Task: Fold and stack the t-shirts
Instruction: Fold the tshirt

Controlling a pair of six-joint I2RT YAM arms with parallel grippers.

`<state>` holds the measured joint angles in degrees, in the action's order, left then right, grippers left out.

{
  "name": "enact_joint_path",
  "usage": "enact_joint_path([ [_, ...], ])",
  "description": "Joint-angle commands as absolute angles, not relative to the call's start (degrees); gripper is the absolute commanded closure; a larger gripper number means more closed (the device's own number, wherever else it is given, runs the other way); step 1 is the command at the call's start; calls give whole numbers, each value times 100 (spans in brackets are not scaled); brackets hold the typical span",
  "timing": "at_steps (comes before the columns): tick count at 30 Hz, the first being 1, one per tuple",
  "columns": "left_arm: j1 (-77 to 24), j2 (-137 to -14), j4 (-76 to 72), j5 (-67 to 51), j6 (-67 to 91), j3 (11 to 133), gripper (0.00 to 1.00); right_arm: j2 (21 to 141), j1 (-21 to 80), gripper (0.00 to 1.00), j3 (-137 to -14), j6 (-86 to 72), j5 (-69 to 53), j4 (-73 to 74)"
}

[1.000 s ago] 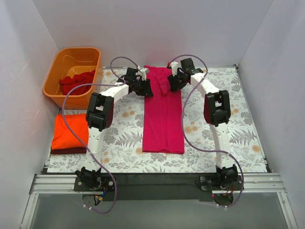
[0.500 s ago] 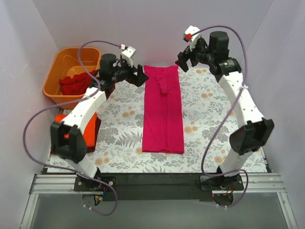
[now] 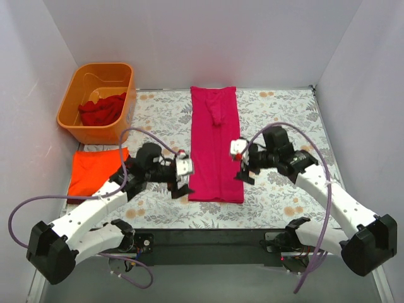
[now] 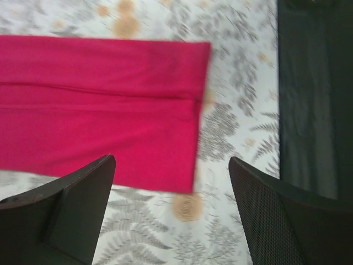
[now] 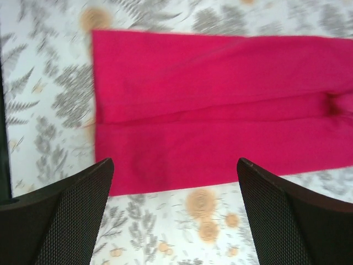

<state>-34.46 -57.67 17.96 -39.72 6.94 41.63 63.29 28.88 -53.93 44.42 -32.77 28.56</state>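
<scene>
Left hand (image 3: 185, 178) and right hand (image 3: 242, 167), agape, flank blurred pink t-shirt (image 3: 216, 145).

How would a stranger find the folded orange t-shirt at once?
Look at the orange tub at the table's far left corner. Just on its near side lies the orange t-shirt, a flat folded square; the pink t-shirt is a long strip mid-table.

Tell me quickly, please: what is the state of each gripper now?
Left gripper: open, holding nothing.
Right gripper: open, holding nothing.
</scene>
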Motion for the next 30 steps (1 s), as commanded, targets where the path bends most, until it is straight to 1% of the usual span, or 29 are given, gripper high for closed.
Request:
enact_joint_path([
  [1,-3936,-5406,1680,-3446,255,3344,16,5907,3304,1,-4441,5106,-2972,2744],
  [3,-4139,-5475,1267,-3367,185,3086,16,5784,3664,2,-3766,5176,-2787,2489],
  [4,-4253,-5597,1066,-3314,202,2850,18,5757,3761,2,-3562,5220,-2638,2244],
  [7,-4368,-5879,362,-3130,97,2541,22,5835,4086,6,-3139,5248,-2427,1891],
  [8,-4394,-6089,204,-3120,36,2488,25,5906,4148,13,-3112,5264,-2417,1768],
  [9,-4403,-6187,28,-3103,35,2453,27,6080,4157,17,-3103,5282,-2426,1732],
  [10,-4421,-6275,-182,-3050,-156,2435,29,6186,4175,25,-3094,5300,-2391,1714],
  [13,-4430,-6696,-343,-3128,-255,2461,39,6538,4175,37,-3050,5317,-2312,1565],
  [14,-4430,-6776,-369,-3146,-272,2478,42,6591,4175,45,-3032,5326,-2320,1538],
  [15,-4430,-6942,-378,-3173,-272,2487,47,6679,4184,48,-3015,5326,-2329,1460],
  [16,-4438,-7013,-395,-3173,-264,2487,49,6706,4175,52,-2989,5335,-2338,1424],
  [21,-4438,-7303,-589,-3032,-325,2426,53,6776,4192,52,-2751,5431,-2312,1301],
  [23,-4438,-7418,-606,-3006,-378,2417,57,6829,4210,52,-2664,5458,-2285,1275],
  [27,-4438,-7576,-589,-2945,-501,2382,60,6978,4210,50,-2663,5476,-2215,1274],
  [30,-4438,-7655,-545,-2944,-536,2426,65,7066,4219,51,-2698,5458,-2232,1274],
])
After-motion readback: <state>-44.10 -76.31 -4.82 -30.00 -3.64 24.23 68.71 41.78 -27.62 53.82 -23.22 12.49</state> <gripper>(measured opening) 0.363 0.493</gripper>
